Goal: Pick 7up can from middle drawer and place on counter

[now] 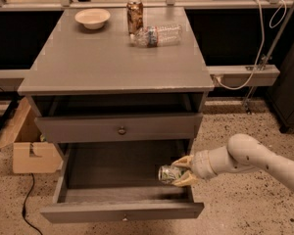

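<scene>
The 7up can (166,174), small, silvery with green print, lies sideways in my gripper (180,171), whose pale fingers are shut on it. I hold it just above the right side of the open middle drawer (122,211), a wide shallow grey tray pulled out at the bottom of the cabinet. My white arm (250,158) reaches in from the right. The counter (112,58), the flat grey top of the cabinet, is well above the can.
On the counter's far part stand a white bowl (92,18), a tall brown-gold can (134,13) and a clear plastic bottle (157,35) lying on its side. A closed drawer front with a round knob (121,130) sits above the open drawer. A cardboard box (32,153) is on the floor at left.
</scene>
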`<state>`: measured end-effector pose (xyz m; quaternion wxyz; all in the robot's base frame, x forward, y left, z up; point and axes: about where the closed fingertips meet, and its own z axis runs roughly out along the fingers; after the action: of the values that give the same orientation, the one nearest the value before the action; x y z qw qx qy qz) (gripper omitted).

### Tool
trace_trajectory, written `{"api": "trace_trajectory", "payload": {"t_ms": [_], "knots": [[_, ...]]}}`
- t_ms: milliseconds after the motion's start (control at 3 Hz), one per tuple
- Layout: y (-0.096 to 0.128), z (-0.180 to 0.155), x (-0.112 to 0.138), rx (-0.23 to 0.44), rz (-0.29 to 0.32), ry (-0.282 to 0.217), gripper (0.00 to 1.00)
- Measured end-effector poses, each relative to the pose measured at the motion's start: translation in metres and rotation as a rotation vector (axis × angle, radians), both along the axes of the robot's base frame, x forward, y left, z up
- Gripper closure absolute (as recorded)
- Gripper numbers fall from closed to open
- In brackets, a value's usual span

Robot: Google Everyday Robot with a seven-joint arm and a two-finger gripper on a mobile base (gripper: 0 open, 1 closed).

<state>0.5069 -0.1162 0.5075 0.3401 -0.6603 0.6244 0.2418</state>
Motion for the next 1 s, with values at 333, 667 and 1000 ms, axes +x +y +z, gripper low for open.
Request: {"api": "trace_trajectory", "payload": {"t_ms": [333, 667, 1000], "knots": [[0.000, 0.050, -0.018, -0.029, -0.017, -0.053, 1.00], [0.001, 0.118, -0.037, -0.079, -0.026, -0.128, 1.00], [0.007, 0.197, -0.039, -0.108, -0.024, -0.204, 1.00]]}}
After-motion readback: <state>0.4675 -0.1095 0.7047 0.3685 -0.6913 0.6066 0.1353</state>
